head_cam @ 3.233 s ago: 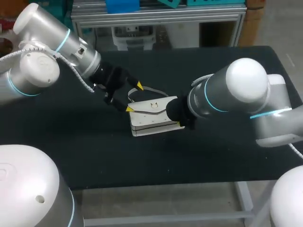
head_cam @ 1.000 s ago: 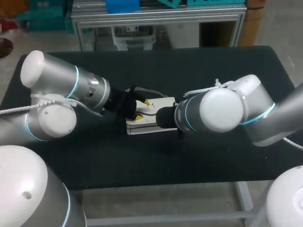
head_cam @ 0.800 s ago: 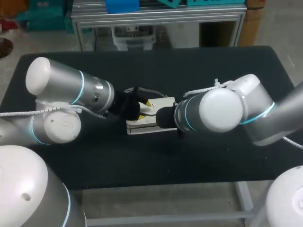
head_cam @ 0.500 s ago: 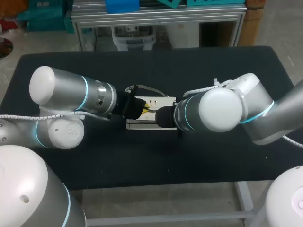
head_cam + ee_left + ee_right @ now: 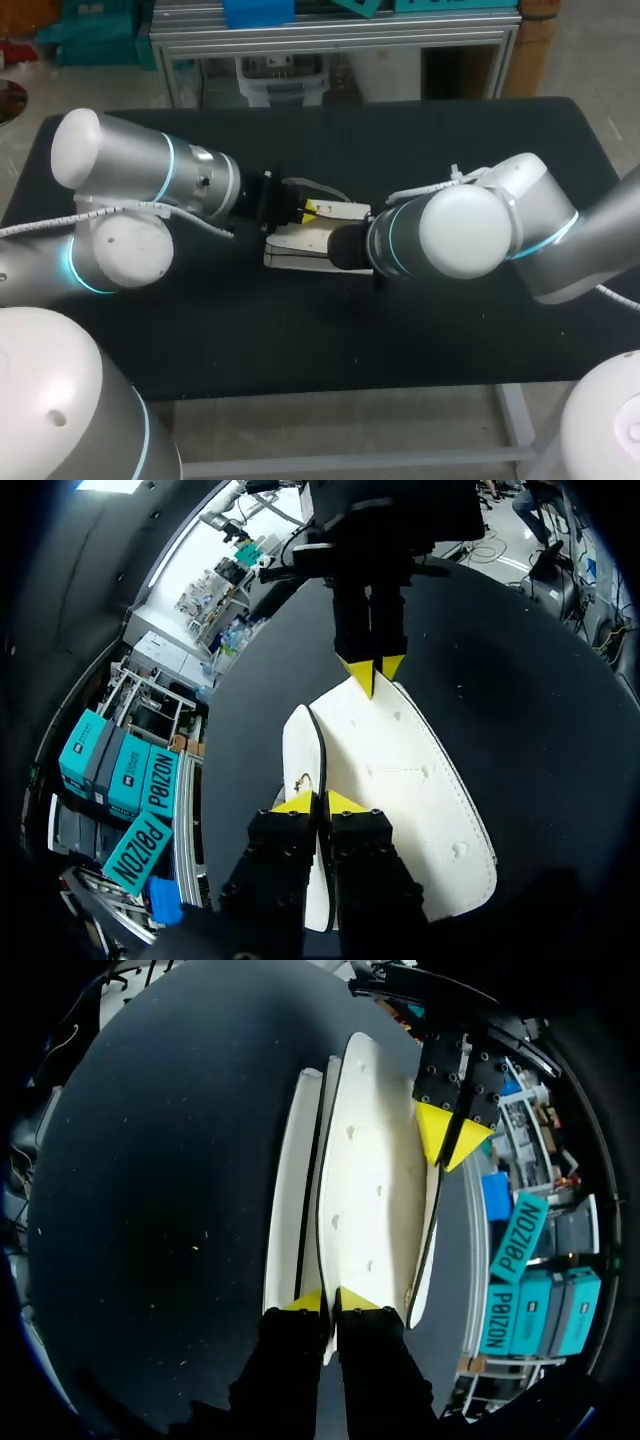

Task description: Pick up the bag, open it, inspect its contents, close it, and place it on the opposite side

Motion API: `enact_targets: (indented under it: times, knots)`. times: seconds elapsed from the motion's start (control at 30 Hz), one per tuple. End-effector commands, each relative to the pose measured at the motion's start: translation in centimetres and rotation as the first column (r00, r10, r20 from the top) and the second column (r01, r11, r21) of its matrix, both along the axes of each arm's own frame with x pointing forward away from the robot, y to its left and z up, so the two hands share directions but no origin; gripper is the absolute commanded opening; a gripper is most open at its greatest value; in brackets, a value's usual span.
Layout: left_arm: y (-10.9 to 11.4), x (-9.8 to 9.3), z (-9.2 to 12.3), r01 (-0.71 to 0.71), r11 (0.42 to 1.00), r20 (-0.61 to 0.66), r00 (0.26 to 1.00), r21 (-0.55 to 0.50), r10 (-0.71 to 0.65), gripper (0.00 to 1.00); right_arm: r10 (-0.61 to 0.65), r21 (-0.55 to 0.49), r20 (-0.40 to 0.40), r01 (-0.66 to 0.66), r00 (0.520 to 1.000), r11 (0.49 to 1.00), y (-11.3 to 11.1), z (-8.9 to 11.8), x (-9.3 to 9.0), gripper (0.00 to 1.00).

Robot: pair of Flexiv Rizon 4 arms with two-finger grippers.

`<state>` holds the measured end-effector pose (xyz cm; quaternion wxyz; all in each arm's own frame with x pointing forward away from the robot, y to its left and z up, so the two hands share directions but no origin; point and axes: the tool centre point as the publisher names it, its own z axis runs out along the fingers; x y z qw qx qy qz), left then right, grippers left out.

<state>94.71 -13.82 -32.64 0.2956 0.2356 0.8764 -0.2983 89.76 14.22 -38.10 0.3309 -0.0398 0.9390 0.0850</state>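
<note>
Head view: the white flat handbag [image 5: 297,246] on the black table [image 5: 400,150] is partly covered by both arms. The right gripper [image 5: 328,1300] is wholly hidden there behind the right arm [image 5: 460,235]. Of the left gripper [image 5: 310,209], only a yellow tip shows past its dark wrist. Wrist views: the handbag's near end disappears under each arm's own fingers. The handbag's inside cannot be seen from any view, so its contents cannot be told.

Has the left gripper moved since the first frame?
Yes. The left gripper has come farther from the table's left edge, toward the middle, and now sits over the bag's flap.
</note>
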Motion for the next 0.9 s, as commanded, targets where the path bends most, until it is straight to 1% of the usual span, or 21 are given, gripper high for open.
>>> enact_targets:
  times: [0.03, 0.13, 0.27, 0.5, 0.57, 0.6, 0.63, 0.67, 0.7, 0.73, 0.8, 0.87, 0.9]
  knots:
    - [1.1, 0.9, 2.6, 0.006, 1.0, -0.081, 0.997, -0.001, -0.006, 0.0, 0.002, 0.012, 0.03, -0.003, 1.0, 1.0, -0.3, -0.7, -0.3, 0.0]
    - [1.3, 0.9, 3.5, 0.0, 1.0, -0.135, 0.991, -0.005, 0.0, 0.0, 0.002, 0.012, 0.03, -0.003, 1.0, 1.0, -0.3, -0.7, -0.3, 0.0]
    - [1.4, 0.9, 3.8, 0.002, 1.0, -0.173, 0.985, -0.002, -0.003, 0.0, 0.002, 0.012, 0.03, -0.003, 1.0, 1.0, -0.3, -0.7, -0.3, 0.0]
    - [1.4, 0.2, 2.6, 0.031, 0.999, -0.215, 0.976, 0.025, -0.025, 0.0, 0.002, 0.012, 0.03, -0.003, 1.0, 1.0, -0.3, -0.7, -0.3, 0.0]
    - [1.4, -0.1, 2.1, 0.026, 0.999, -0.22, 0.975, 0.043, -0.016, 0.42, 0.002, 0.012, 0.03, -0.003, 1.0, 1.0, -0.3, -0.7, -0.3, 0.0]
    - [1.4, -0.2, 1.8, 0.022, 0.998, -0.219, 0.976, 0.053, -0.01, 0.52, 0.002, 0.012, 0.03, -0.003, 1.0, 1.0, -0.3, -0.7, -0.3, 0.0]
    - [1.6, -0.4, 1.7, 0.02, 0.998, -0.222, 0.975, 0.053, -0.008, 0.7, 0.002, 0.012, 0.03, -0.003, 1.0, 1.0, -0.3, -0.7, -0.3, 0.0]
    - [1.8, -0.6, 1.7, 0.014, 0.999, -0.228, 0.974, 0.05, -0.002, 0.86, 0.002, 0.012, 0.03, -0.003, 1.0, 1.0, -0.3, -0.7, -0.3, 0.0]
    - [2.1, -0.9, 1.8, 0.012, 0.999, -0.23, 0.973, 0.048, -0.001, 0.98, 0.002, 0.012, 0.03, -0.003, 1.0, 1.0, -0.3, -0.7, -0.3, 0.0]
    - [2.3, -1.1, 1.8, 0.007, 0.999, -0.233, 0.973, 0.043, 0.003, 1.0, 0.002, 0.012, 0.03, -0.003, 1.0, 1.0, -0.3, -0.7, -0.3, 0.0]
    - [2.7, -1.6, 1.9, -0.01, 0.999, -0.23, 0.973, 0.034, 0.017, 1.0, 0.002, 0.012, 0.03, -0.003, 1.0, 1.0, -0.3, -0.7, -0.3, 0.0]
    - [2.8, -2.1, 1.9, -0.026, 0.999, -0.21, 0.977, 0.027, 0.032, 0.92, 0.002, 0.012, 0.03, -0.003, 1.0, 1.0, -0.3, -0.7, -0.3, 0.0]
    - [2.8, -2.3, 1.8, -0.035, 0.999, -0.201, 0.979, 0.027, 0.039, 0.91, 0.002, 0.012, 0.03, -0.003, 1.0, 1.0, -0.3, -0.7, -0.3, 0.0]
